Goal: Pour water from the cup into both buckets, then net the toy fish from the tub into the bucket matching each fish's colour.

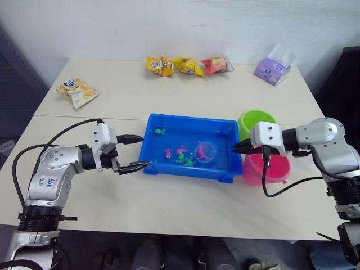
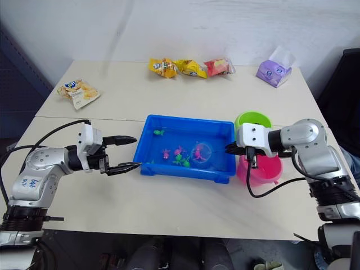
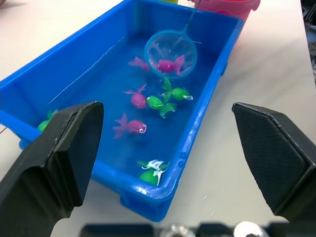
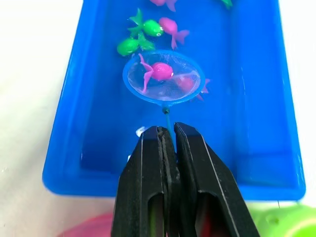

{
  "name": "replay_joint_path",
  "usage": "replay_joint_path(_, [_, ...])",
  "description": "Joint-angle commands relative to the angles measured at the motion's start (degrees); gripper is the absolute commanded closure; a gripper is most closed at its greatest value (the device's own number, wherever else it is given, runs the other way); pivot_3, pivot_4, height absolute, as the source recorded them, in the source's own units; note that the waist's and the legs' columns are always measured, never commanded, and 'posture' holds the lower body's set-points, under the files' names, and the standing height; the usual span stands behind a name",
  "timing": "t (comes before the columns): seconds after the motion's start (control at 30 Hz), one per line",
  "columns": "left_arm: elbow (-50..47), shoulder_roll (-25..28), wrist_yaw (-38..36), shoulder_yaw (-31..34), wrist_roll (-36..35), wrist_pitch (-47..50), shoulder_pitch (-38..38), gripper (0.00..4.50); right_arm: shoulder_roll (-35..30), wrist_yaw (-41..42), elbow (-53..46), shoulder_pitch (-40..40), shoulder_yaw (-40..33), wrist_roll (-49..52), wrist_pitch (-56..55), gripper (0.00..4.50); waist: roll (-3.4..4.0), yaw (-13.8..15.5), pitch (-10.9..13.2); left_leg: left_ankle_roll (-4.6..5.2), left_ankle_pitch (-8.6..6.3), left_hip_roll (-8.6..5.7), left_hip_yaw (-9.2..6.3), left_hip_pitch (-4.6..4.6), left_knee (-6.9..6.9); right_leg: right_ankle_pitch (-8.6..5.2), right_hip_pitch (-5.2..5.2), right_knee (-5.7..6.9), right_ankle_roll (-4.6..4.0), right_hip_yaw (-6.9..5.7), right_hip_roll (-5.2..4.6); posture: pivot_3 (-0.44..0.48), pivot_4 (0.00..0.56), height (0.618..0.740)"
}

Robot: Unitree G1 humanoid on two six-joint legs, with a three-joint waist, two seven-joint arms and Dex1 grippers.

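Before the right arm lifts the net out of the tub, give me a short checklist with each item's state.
1. Right gripper shut on the net handle: ok.
2. A fish inside the hoop: ok, one pink fish lies in it.
3. No second fish caught: cannot tell; another pink shape shows at the hoop's edge, in or under the mesh.
4. Matching bucket within reach: ok, the pink bucket stands just beside the tub, under the right arm.
5. Left gripper out of the way: ok, open, outside the tub's left end.
6. Water in the buckets: cannot tell.
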Motion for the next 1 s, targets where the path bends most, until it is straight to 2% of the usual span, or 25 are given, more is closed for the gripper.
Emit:
replay_joint_path(0.03, [0.2,-0.1,-0.6,0.0,0.3,-1.4,-1.3,0.01,-2.5,0.2,-2.8,1.2,-3.8,2.3,0.0,4.50,0.00,0.0,0.0,0.00,0.00,0.00,0.00,0.00,0.00,0.00,0.00,0.00,0.00,0.00,0.00,0.000,0.150,0.740])
replay_joint_path(0.2, [1.8,-0.3,-1.3,-0.7,0.4,-2.6,-2.8,0.01,-4.4,-1.1,-4.5,3.7,-7.9,4.9,2.1,4.50,0.00,-0.1,0.0,0.00,0.00,0.00,0.00,0.00,0.00,0.00,0.00,0.00,0.00,0.00,0.00,0.000,0.150,0.740])
replay_joint_path(0.43, [4.2,-3.3,-3.0,-1.3,-2.1,-0.8,-8.3,0.01,-6.4,-2.6,-14.7,14.7,-24.2,17.9,10.7,4.50,0.00,1.0,0.0,0.01,-0.01,0.00,-0.01,-0.01,0.00,0.01,0.06,0.04,0.01,-0.04,0.00,0.000,0.150,0.740])
replay_joint_path(0.57, [4.9,-4.9,-4.6,-2.2,-3.3,1.5,-11.4,0.01,-7.1,-6.0,-18.6,22.8,-33.2,17.3,9.9,4.50,-0.01,1.6,0.0,0.03,-0.02,0.00,-0.02,0.00,0.00,0.02,0.12,0.03,0.03,-0.05,0.01,0.000,0.150,0.740])
replay_joint_path(0.7, [6.5,-7.6,-6.0,-4.2,-2.8,0.8,-14.2,0.01,-6.2,-7.7,-21.8,34.2,-43.7,14.1,6.5,4.50,-0.01,2.2,0.0,0.04,-0.02,-0.02,-0.06,0.01,0.00,0.02,0.22,-0.02,0.04,-0.11,0.04,0.000,0.150,0.740])
replay_joint_path(0.8, [8.0,-9.4,-6.9,-5.5,-2.1,0.1,-15.3,0.01,-3.4,-8.3,-21.7,39.4,-48.7,14.9,2.4,4.50,-0.02,2.3,0.0,0.05,-0.02,-0.02,-0.04,0.06,0.00,0.03,0.29,-0.02,0.06,-0.08,0.06,0.000,0.150,0.740])
replay_joint_path(1.0, [10.8,-13.6,-7.1,-7.0,-1.0,-2.4,-17.0,0.01,0.3,-6.8,-14.5,46.9,-52.5,11.8,-14.7,4.50,-0.02,2.1,0.0,0.07,-0.03,-0.01,-0.08,0.44,-0.01,0.04,0.72,-0.37,0.08,-0.10,0.13,0.000,0.150,0.740])
